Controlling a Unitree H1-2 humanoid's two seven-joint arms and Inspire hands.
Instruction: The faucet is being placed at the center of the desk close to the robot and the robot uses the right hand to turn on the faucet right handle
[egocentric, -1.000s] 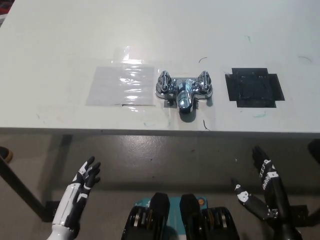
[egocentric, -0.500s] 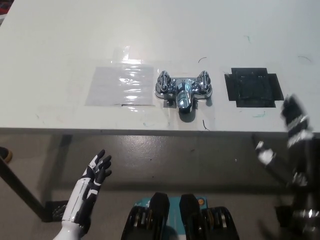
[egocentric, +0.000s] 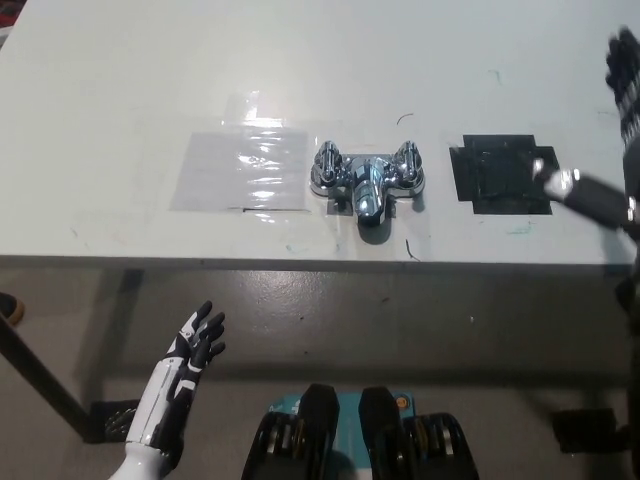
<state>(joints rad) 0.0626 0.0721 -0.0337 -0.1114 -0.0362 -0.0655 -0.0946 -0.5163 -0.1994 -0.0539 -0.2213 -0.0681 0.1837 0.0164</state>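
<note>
A chrome faucet (egocentric: 367, 179) stands on the white desk (egocentric: 120, 90) near its front edge, about the middle. Its right handle (egocentric: 409, 163) and its other handle (egocentric: 327, 166) flank a short spout pointing toward me. My black right hand (egocentric: 606, 150) is raised at the far right edge of the picture, over the desk, well to the right of the faucet and apart from it; its fingers are spread and hold nothing. My white left hand (egocentric: 190, 345) rests open below the desk's front edge at the lower left.
A black taped square (egocentric: 503, 175) lies on the desk between the faucet and my right hand. A clear taped sheet (egocentric: 243, 170) lies left of the faucet. The desk's front edge runs across the picture at mid height.
My right hand has risen from below the desk's front edge to above the desk at the far right. My left hand has lifted slightly.
</note>
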